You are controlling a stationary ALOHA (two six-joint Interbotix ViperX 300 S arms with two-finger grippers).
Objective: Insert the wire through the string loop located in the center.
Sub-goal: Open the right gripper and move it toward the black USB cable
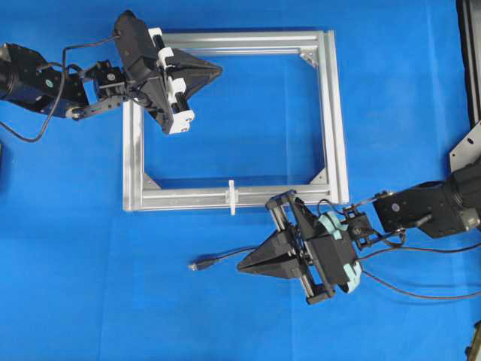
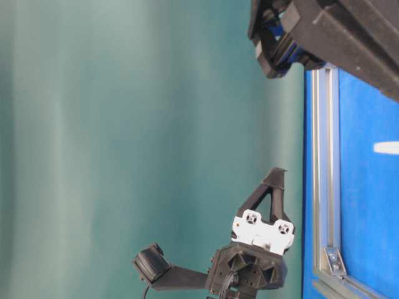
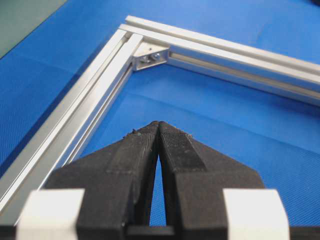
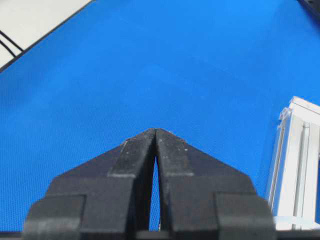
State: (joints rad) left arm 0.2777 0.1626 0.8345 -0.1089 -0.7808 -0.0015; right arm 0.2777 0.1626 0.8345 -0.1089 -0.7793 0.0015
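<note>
The wire (image 1: 225, 258) lies on the blue bench (image 1: 90, 286) below the frame (image 1: 331, 113), its plug (image 1: 201, 264) pointing left just off the right gripper (image 1: 242, 266); the loop (image 1: 232, 197) stands upright on the frame's lower bar, near the plug but apart from it. Both grippers are closed on nothing — the left gripper (image 1: 219, 71) hangs over the frame's upper left corner with fingers (image 3: 170, 145) pressed together. The wire looks light and limp, so a hold just behind the stiff plug should steer best; the loop seems thin and easily bent. Open bench lies left and below the plug — the bar crowds the approach from above.
</note>
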